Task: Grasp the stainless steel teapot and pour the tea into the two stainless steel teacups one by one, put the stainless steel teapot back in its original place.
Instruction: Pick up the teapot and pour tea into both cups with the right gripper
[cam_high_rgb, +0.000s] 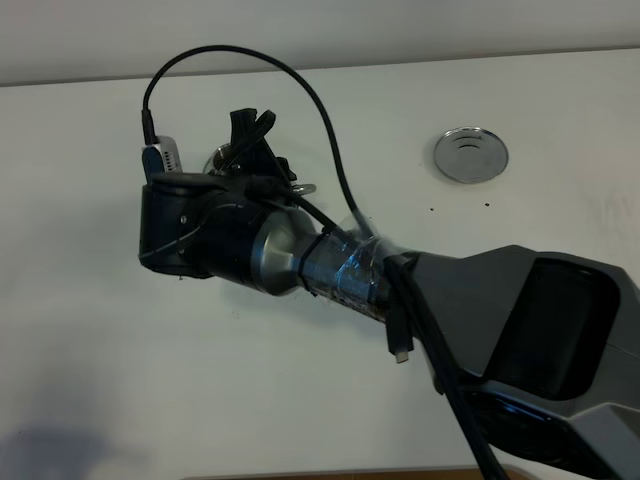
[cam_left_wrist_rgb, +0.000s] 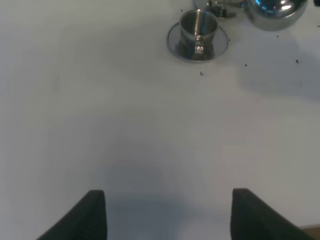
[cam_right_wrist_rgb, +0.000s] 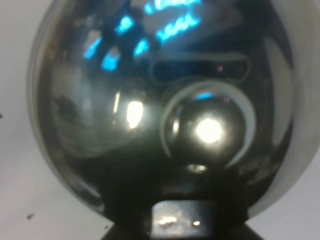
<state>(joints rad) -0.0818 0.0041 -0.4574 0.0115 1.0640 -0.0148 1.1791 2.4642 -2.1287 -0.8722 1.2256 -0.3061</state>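
The stainless steel teapot (cam_right_wrist_rgb: 125, 100) fills the right wrist view, its lid knob (cam_right_wrist_rgb: 210, 130) in the middle. My right gripper (cam_high_rgb: 250, 135) has reached across to the left and is shut on the teapot's handle; the arm hides most of the pot in the high view. In the left wrist view the teapot (cam_left_wrist_rgb: 275, 12) hangs above its shadow beside the cups. One teacup (cam_left_wrist_rgb: 197, 32) stands on its saucer (cam_left_wrist_rgb: 172, 42); the second cup (cam_left_wrist_rgb: 217, 7) is cut off behind it. The steel coaster disc (cam_high_rgb: 471, 155) lies bare at the back right. My left gripper (cam_left_wrist_rgb: 170, 215) is open and empty.
My right arm (cam_high_rgb: 420, 290) stretches across the white table (cam_high_rgb: 100, 350) from the lower right. A black cable (cam_high_rgb: 300, 80) loops above the wrist. Small dark specks (cam_left_wrist_rgb: 201, 73) lie on the table near the cups. The table's front edge (cam_high_rgb: 350, 473) shows at the bottom.
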